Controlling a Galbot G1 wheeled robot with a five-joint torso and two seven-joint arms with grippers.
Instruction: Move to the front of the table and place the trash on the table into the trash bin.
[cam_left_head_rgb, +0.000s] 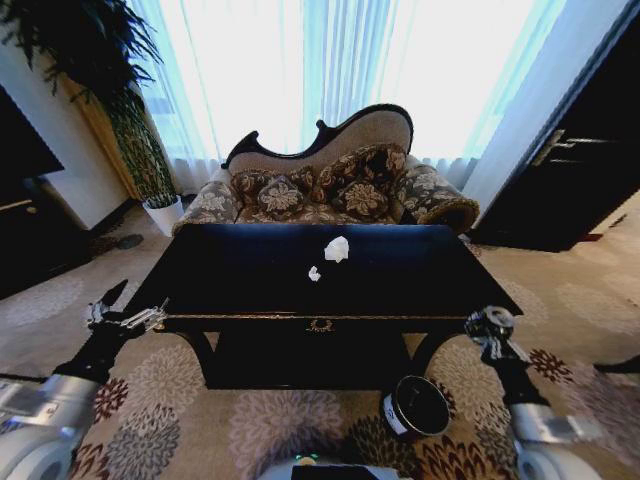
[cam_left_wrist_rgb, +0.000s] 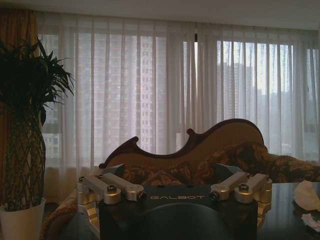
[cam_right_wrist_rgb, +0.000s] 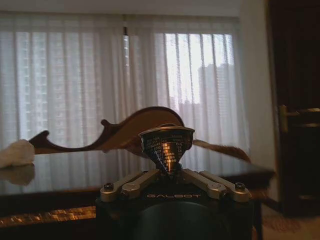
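At 12 o'clock from the robot you have the table (cam_left_head_rgb: 400, 280), with a crumpled paper wad (cam_left_head_rgb: 337, 249) and a smaller white scrap (cam_left_head_rgb: 314, 273) near its middle. Your right gripper (cam_left_head_rgb: 489, 325) hangs at the table's front edge, at about 2 o'clock, jaws clamped on a silvery dark can (cam_right_wrist_rgb: 166, 145). Your left gripper (cam_left_head_rgb: 128, 318) hovers at about 10 o'clock off the table's left corner, jaws spread wide and holding nothing. At 1 o'clock, down on the carpet, sits the trash bin (cam_left_head_rgb: 415, 408).
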